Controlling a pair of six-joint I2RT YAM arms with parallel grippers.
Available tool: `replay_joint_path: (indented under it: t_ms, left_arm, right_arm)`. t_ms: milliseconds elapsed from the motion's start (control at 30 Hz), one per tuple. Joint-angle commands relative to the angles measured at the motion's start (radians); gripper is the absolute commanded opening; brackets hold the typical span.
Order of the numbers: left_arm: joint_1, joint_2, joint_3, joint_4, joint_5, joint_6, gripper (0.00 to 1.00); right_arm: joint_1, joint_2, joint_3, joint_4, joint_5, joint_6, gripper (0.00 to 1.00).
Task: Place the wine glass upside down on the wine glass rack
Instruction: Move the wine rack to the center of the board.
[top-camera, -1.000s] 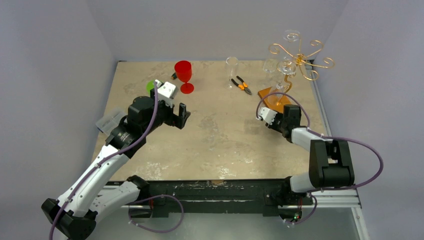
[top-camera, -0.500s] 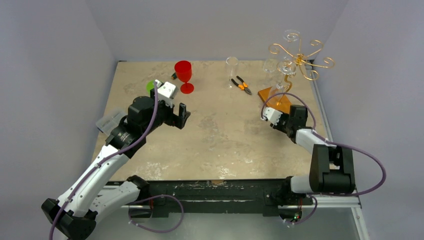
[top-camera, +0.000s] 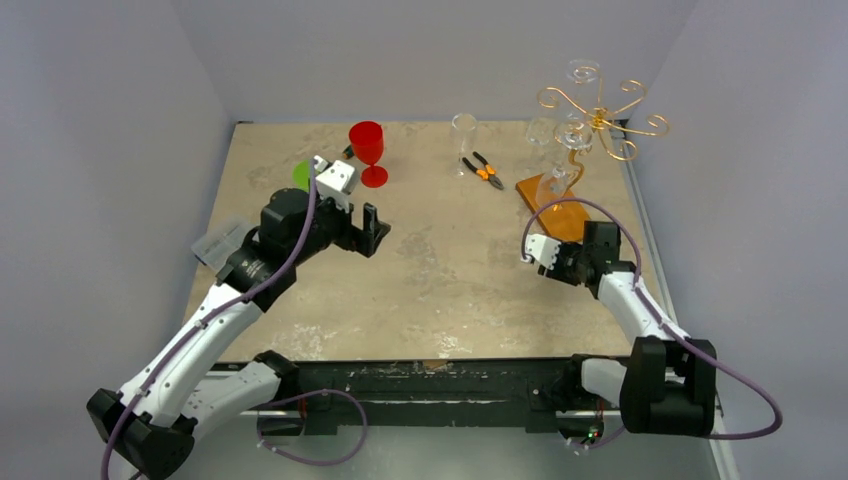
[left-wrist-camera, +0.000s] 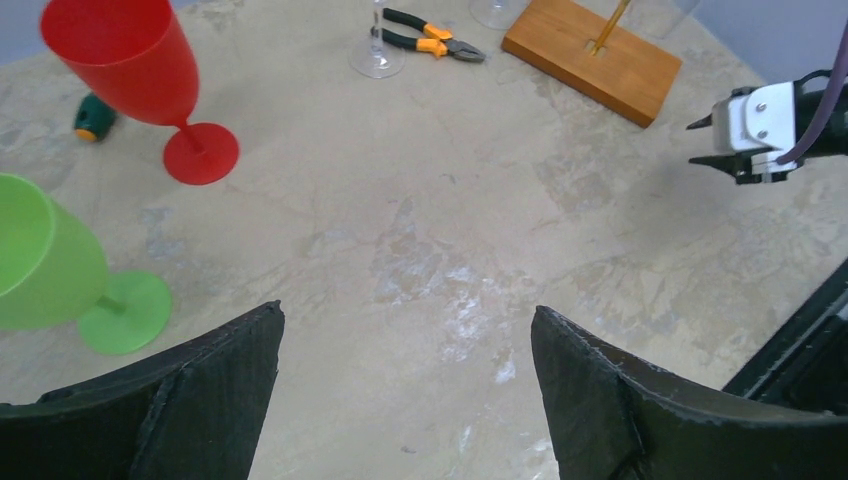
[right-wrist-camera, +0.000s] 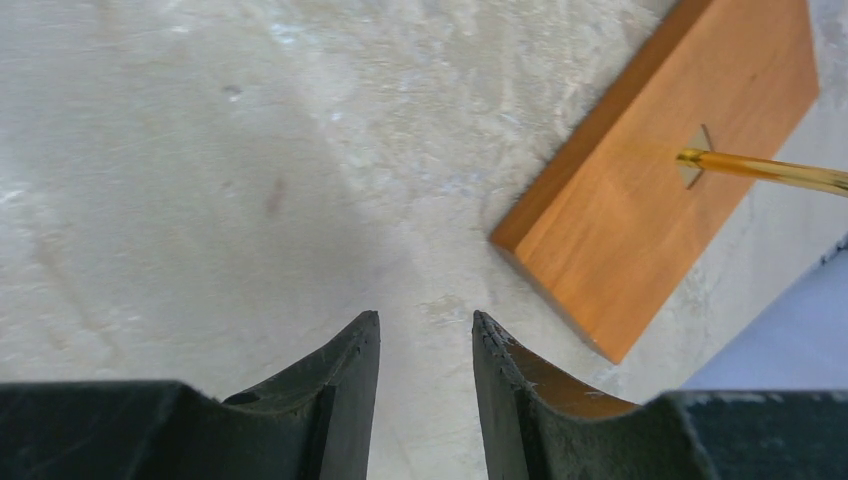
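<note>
Nearest the camera, the left gripper (left-wrist-camera: 405, 315) gaped wide and empty at left centre of the table (top-camera: 450, 290), while the right gripper (right-wrist-camera: 425, 330), jaws narrowly parted and holding nothing, hovered just short of the rack's base (right-wrist-camera: 660, 170) at right. Beyond the left gripper, at upper left, stood a green glass (left-wrist-camera: 45, 255) and a red glass (left-wrist-camera: 125, 60). Farther back, a clear glass (top-camera: 464, 135) stood upright beside pliers (left-wrist-camera: 430, 35). The rack (top-camera: 598, 118) rose at the far right corner, with hanging glasses (top-camera: 573, 130) apparently inverted on its arms. Which glass was due next could not be told. Any of them likely handles light, smooth and slippery, the clear one brittle, so the stem looks the safest hold. The wire rack probably sways and tips easily. Only the overhead view showed the spiral arms and their load. The left wrist showed the green glass best. The right wrist gave the closest view of the gold stem seated in the base.
</note>
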Motion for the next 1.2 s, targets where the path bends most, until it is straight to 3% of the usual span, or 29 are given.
replay_joint_path:
  t_ms: [0, 300, 467, 600, 700, 800, 1033, 1167]
  left_arm:
    - [0.012, 0.088, 0.06, 0.129, 0.167, -0.178, 0.91]
    - [0.012, 0.485, 0.403, 0.186, 0.245, -0.53, 0.9]
    - [0.012, 0.709, 0.601, 0.181, 0.228, -0.606, 0.88]
    - [0.012, 0.786, 0.679, 0.158, 0.205, -0.588, 0.88]
    - [0.012, 0.744, 0.662, 0.129, 0.169, -0.533, 0.88]
    - [0.012, 0.647, 0.599, 0.116, 0.12, -0.466, 0.88]
    - [0.013, 0.373, 0.427, 0.007, 0.012, -0.278, 0.89]
    - [0.013, 0.194, 0.304, -0.06, -0.127, -0.159, 0.89]
  right_arm:
    - [-0.004, -0.064, 0.007, -0.177, -0.077, -0.028, 0.38]
    - [-0.01, -0.157, 0.017, -0.29, -0.082, 0.048, 0.4]
    - [-0.014, -0.198, 0.053, -0.385, -0.132, 0.089, 0.41]
    - [-0.013, -0.203, 0.084, -0.534, -0.212, 0.046, 0.41]
    - [0.002, -0.224, 0.111, -0.619, -0.312, 0.031, 0.41]
    - [0.1, -0.263, 0.148, -0.624, -0.301, 0.096, 0.41]
    - [0.534, -0.19, 0.307, -0.571, -0.111, 0.378, 0.4]
    - [0.769, -0.05, 0.479, -0.533, 0.139, 0.531, 0.4]
